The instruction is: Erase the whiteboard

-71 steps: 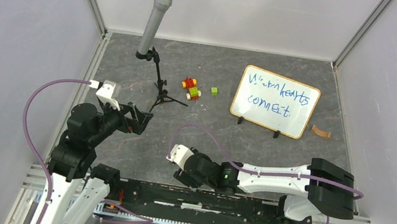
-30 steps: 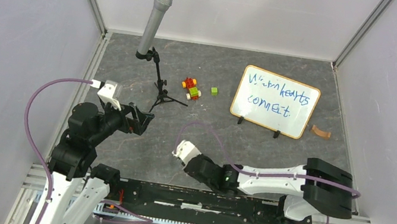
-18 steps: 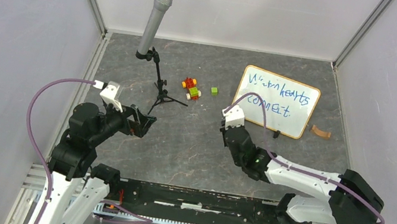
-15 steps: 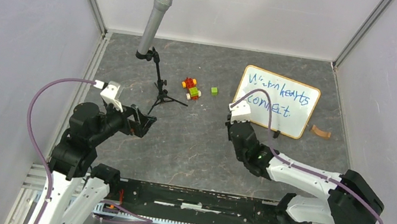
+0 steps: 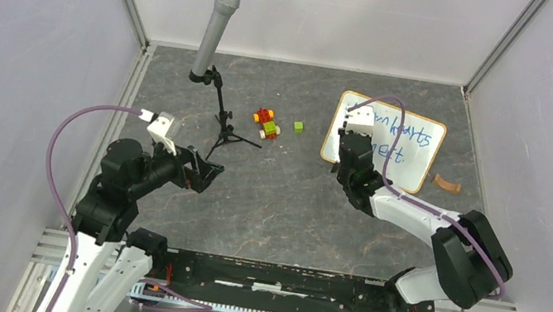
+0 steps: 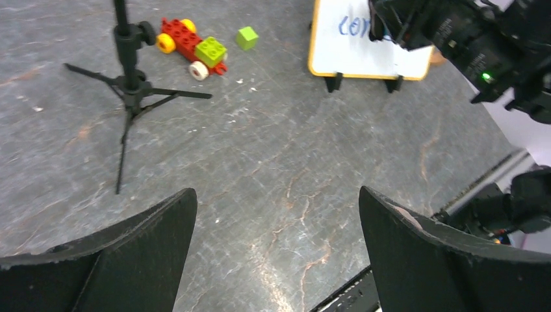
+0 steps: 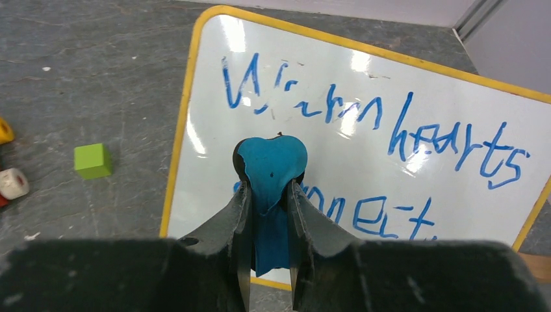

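The whiteboard (image 7: 364, 166) is white, yellow-framed, with blue handwriting. The cloth (image 7: 271, 166) is teal. The cube (image 7: 92, 160) is lime green, the toy car (image 6: 192, 47) red, yellow and green. The surface (image 6: 273, 169) is dark grey with rusty veins.

The whiteboard (image 5: 414, 154) stands leaning back on two black feet, far right side; yellow-framed, blue handwriting across it.
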`<state>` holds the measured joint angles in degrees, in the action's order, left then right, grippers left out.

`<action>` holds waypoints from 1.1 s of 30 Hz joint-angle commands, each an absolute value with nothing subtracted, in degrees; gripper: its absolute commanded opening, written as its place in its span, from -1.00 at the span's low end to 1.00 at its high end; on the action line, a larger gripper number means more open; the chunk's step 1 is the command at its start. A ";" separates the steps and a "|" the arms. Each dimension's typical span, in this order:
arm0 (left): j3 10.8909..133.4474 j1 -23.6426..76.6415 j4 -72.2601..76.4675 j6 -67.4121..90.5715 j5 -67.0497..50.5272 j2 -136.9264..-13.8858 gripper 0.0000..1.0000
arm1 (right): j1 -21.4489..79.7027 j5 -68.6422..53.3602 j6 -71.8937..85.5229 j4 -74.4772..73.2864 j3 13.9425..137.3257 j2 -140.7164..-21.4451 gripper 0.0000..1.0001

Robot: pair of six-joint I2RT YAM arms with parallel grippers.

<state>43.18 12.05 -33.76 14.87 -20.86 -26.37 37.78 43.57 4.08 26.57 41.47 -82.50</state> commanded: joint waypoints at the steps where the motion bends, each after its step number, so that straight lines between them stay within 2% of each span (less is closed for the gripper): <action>1: 41.58 13.45 -26.30 16.73 -30.48 -31.29 0.99 | 35.37 42.82 1.09 33.38 43.74 -84.10 -0.72; 4: 40.19 18.91 -19.52 20.40 -30.08 -36.49 0.99 | 34.16 38.87 0.52 37.36 41.15 -83.88 -0.72; 9: 38.60 35.05 -5.69 21.98 -16.47 -46.08 0.99 | 32.34 34.70 -1.37 38.23 40.40 -84.62 -0.72; 14: 42.06 44.67 12.96 25.46 -10.42 -64.49 0.99 | 29.95 31.55 -1.03 37.93 39.29 -83.88 -0.73; 19: 50.70 44.85 23.89 26.97 -9.81 -84.06 0.99 | 27.41 29.45 -0.72 40.84 37.22 -82.43 -0.73; 24: 60.14 43.00 30.22 25.42 -15.62 -97.78 0.82 | 25.37 28.27 -2.72 40.70 37.06 -82.08 -0.73; 30: 68.51 37.76 33.20 28.36 -21.09 -108.17 0.49 | 23.43 26.92 -2.20 41.73 35.60 -80.91 -0.73; 33: 72.70 36.41 34.72 29.36 -23.50 -113.23 0.49 | 23.22 26.94 -2.04 41.85 35.43 -80.78 -0.73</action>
